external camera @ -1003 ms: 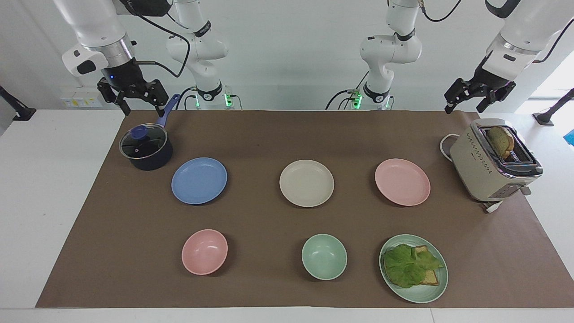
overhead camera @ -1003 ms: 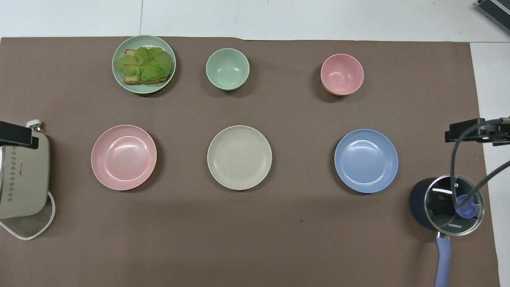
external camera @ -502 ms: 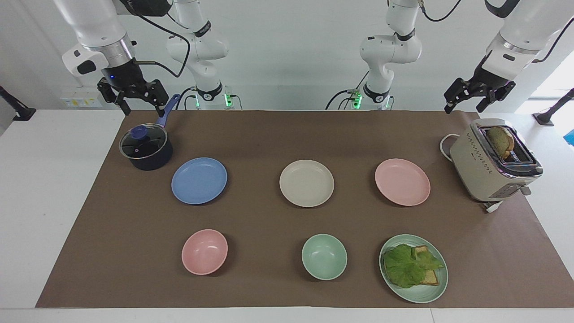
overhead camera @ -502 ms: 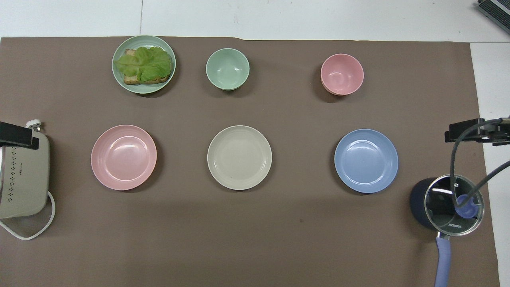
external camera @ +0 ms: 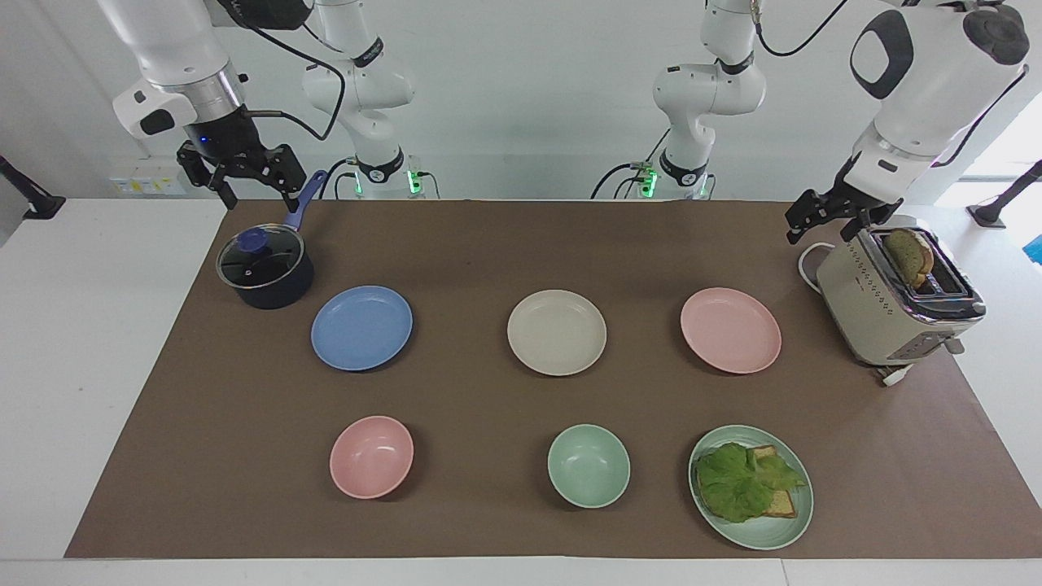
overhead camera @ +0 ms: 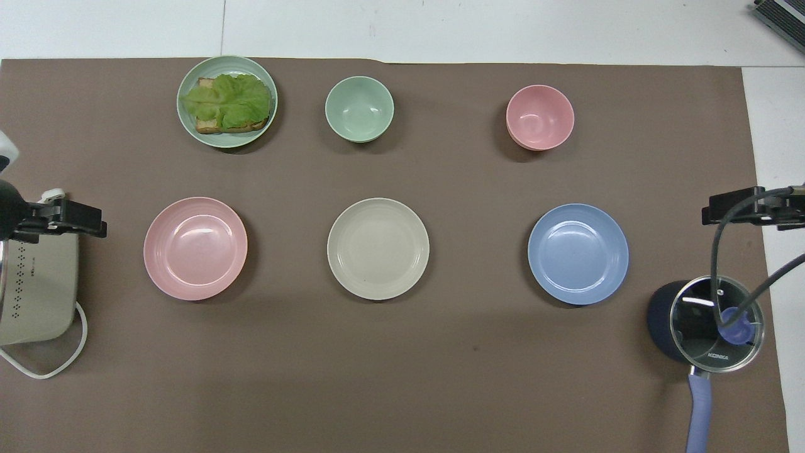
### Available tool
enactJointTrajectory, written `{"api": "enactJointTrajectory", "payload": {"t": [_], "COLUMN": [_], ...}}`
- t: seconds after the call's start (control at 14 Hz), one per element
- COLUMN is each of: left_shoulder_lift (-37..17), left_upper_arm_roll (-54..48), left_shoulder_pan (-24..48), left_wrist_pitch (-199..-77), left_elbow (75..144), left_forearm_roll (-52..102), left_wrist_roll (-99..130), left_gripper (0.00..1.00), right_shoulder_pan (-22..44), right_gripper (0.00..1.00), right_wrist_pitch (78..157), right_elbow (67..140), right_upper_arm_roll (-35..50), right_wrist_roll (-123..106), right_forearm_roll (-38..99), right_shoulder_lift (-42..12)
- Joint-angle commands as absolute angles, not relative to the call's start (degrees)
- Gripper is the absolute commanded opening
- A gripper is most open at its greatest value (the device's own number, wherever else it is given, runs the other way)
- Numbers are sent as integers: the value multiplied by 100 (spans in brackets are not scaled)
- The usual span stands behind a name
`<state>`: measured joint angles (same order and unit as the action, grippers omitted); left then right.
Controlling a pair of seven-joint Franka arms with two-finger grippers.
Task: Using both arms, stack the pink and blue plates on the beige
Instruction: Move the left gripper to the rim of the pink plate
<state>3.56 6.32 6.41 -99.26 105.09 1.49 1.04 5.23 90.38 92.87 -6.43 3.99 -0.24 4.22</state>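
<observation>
"KONKA" on the pot's glass lid (overhead camera: 717, 324)

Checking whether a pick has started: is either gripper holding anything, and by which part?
Nothing is held. The left gripper hangs open beside the toaster; the right gripper hangs open near the saucepan. All four plates lie untouched.

White arms (external camera: 708, 89), black cables, silver wrist rings

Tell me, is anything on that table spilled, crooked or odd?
Nothing stands out. The pink plate, beige plate and blue plate lie flat in a row, apart. Bread sticks up from the toaster.
</observation>
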Motion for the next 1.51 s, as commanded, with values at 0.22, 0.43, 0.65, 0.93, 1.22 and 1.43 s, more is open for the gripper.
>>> {"api": "enactJointTrajectory", "payload": {"t": [0.22, 0.43, 0.65, 0.93, 1.22, 1.43], "left_shoulder_lift": [177, -333, -676, -782, -905, -853], "left_upper_arm_roll": [668, 668, 659, 659, 650, 650], "left_shoulder_pan": [475, 431, 335, 247, 264, 264], "left_wrist_pitch": [-11441, -11758, -12013, -12312, -12392, -12349], "left_elbow": [11697, 11707, 11803, 12128, 12269, 12357], "left_forearm_roll": [88, 88, 105, 132, 167, 193], "left_wrist_roll": [44, 70, 70, 62, 97, 97], "left_gripper": [100, 100, 100, 100, 100, 81], "right_shoulder_pan": [492, 492, 483, 483, 483, 483], "right_gripper": [100, 100, 100, 100, 100, 100], "right_wrist_pitch": [9070, 9070, 9053, 9053, 9044, 9044], "right_elbow": [9404, 9404, 9404, 9413, 9413, 9413], "right_upper_arm_roll": [-624, -624, -624, -624, -624, -624], "right_wrist_roll": [448, 448, 448, 448, 448, 448], "right_forearm_roll": [-26, -26, -26, -26, -26, -26], "right_shoulder_lift": [536, 536, 536, 536, 536, 536]}}
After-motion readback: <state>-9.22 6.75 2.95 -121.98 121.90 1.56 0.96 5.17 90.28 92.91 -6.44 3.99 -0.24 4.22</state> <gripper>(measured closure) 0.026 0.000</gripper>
